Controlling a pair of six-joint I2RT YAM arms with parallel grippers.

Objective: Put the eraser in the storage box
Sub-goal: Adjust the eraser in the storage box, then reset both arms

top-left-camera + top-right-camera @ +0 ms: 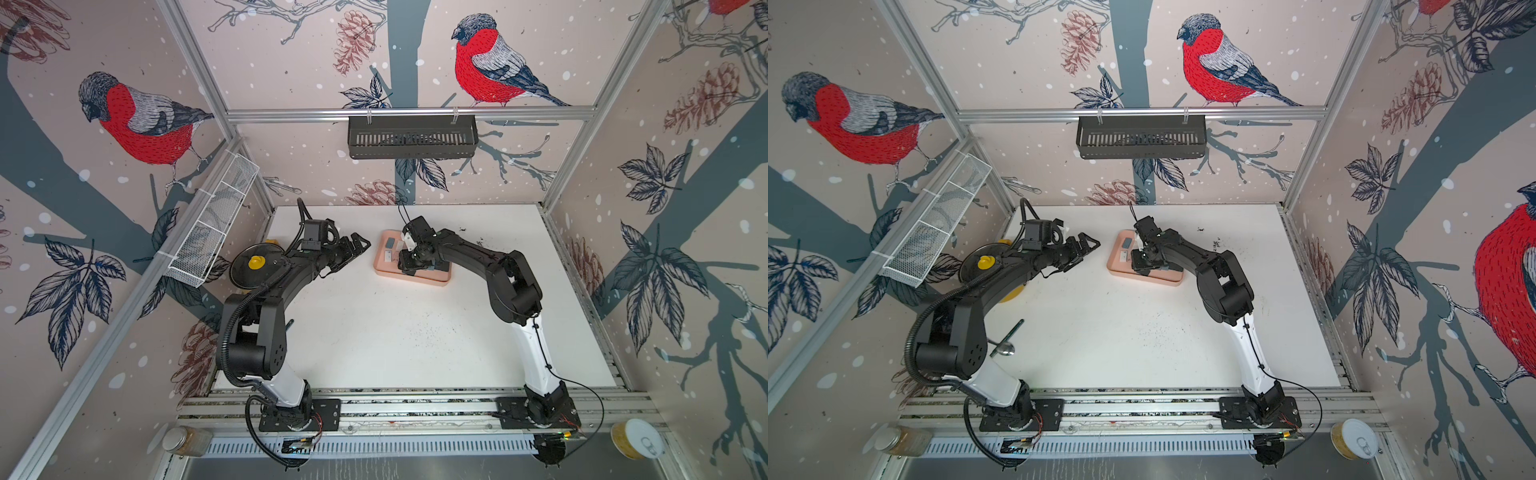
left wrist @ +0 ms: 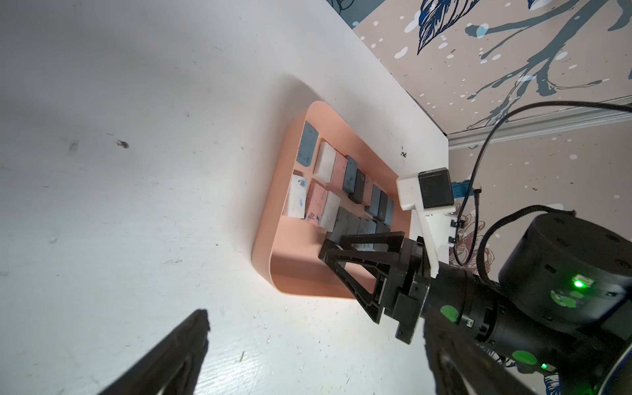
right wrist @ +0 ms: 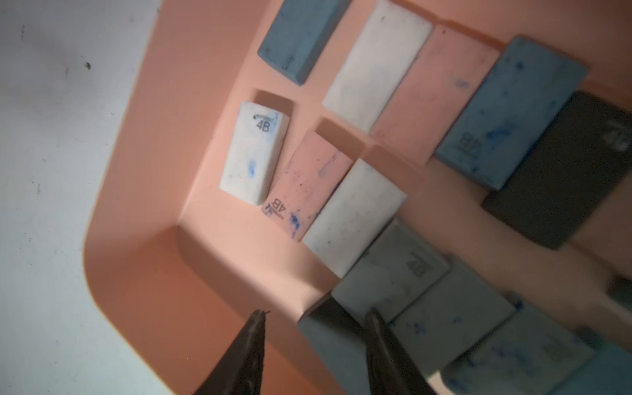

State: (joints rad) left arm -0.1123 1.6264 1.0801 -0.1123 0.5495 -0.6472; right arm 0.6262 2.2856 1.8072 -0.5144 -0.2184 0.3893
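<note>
Now, my right end effector: over the storage box, tips part-way apart and not clamped; a gap shows between one fingertip and the eraser under it.
Eraser: dark grey, lying inside the storage box near a rounded corner, between my tips.
My left end effector: spread wide and empty, above the worktop, near the storage box but off its rim.
In the way: in both top views my right wrist covers much of the storage box, so only part of its floor shows there.
Erasers counted: twelve clear in the right wrist view, side by side in rows. Three are white, two pink, one black, six blue or grey. Others blur, so there is no full count.
Baskets: two. The black slotted basket hangs on the rail beyond the storage box. The white wire-mesh basket is well apart from it.
Lid: one, dark and round with a yellow knob, past my left end effector from the storage box.
Spoon: one, on the worktop, well apart from the storage box.
Jar and tin: one each, on the front ledge, farthest from the storage box.
</note>
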